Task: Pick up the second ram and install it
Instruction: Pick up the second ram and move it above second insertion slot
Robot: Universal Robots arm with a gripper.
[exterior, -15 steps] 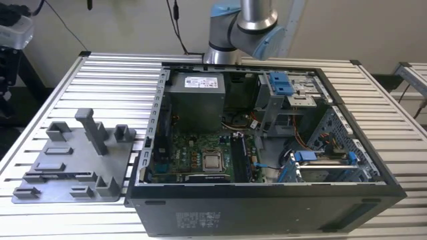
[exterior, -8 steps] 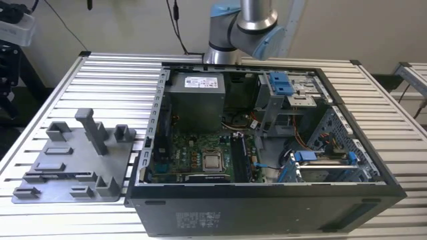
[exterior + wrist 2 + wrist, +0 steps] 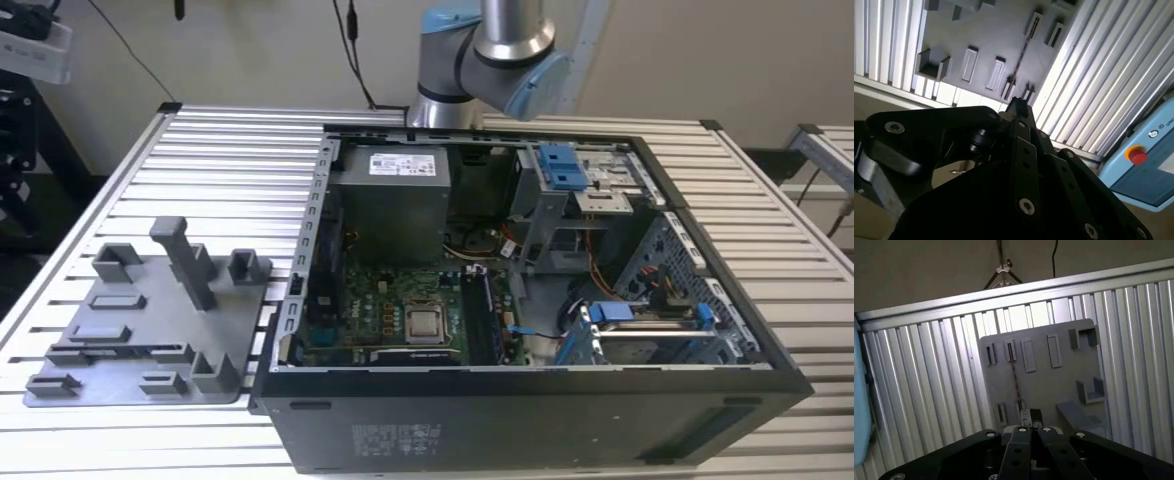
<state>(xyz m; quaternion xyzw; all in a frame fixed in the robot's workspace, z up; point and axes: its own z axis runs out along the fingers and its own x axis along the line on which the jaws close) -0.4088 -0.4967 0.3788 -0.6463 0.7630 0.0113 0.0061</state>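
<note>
Arm: the grey-and-blue robot arm point(image 3: 487, 55) stood at the top centre of the exterior view, behind the open computer case point(image 3: 534, 425).
Gripper: in both wrist views the black gripper point(image 3: 1029, 415) point(image 3: 1018, 104) hung well above the holder tray point(image 3: 1054, 380) point(image 3: 989, 35), with its tips showing against one end of the ram.
Jaws: they were drawn close together, with no more than a slit between them and nothing held.
Second ram: the second ram point(image 3: 1015, 380) point(image 3: 1022, 55) stood on edge in the tray's slots. It was seen edge-on as a thin dark line, clear of the gripper.
Tray: the grey tray point(image 3: 134, 320) with its upright posts lay at the exterior view's lower left, just beside the case.
Case: its side was off, and the green motherboard point(image 3: 400, 300) showed at the frame's lower middle.
Table: the slatted metal table point(image 3: 214, 160) carried both tray and case.
Pendant: a pale blue box with a red button point(image 3: 1136, 155) sat past the table's edge in the second wrist view.
</note>
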